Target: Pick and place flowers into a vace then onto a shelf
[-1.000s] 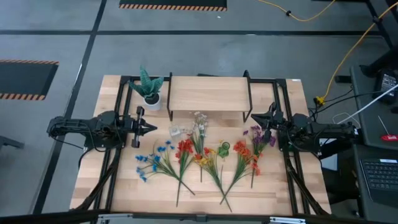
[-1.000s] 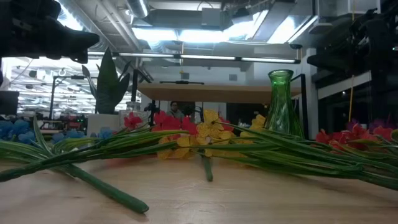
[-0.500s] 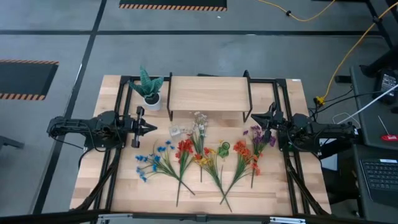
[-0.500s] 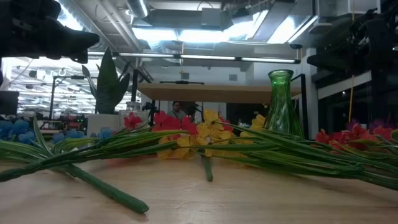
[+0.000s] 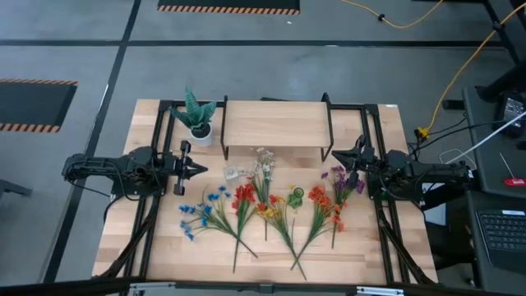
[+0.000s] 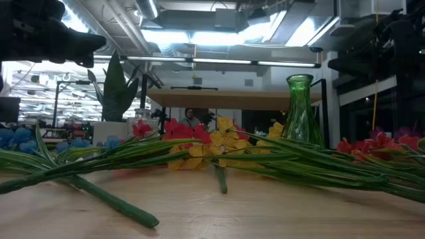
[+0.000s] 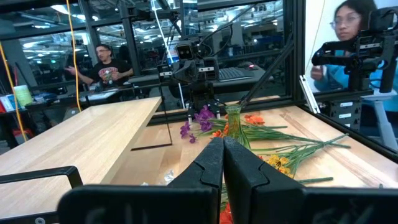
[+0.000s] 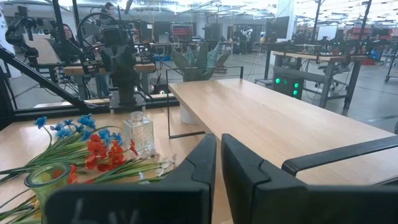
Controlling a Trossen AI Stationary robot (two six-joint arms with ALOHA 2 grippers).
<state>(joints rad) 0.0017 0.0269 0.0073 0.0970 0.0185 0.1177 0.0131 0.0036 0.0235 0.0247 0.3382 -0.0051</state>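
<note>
You have one green vase (image 5: 297, 195) standing among the flowers (image 5: 263, 205), several fanned bunches lying flat on the surface (image 5: 164, 247) before the one shelf (image 5: 275, 123). Left claw (image 5: 200, 169) and right claw (image 5: 338, 154), both clenched and empty, hover level at either end of the shelf.

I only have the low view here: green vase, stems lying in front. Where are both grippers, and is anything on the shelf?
Observer: The left gripper hangs shut at the table's left side, holding nothing.
Operator: And the right?
Observer: The right gripper waits at the right side by the purple flowers, empty.
Operator: The shelf?
Observer: The shelf top is bare; a clear glass bottle stands on the table in front of it.
</note>
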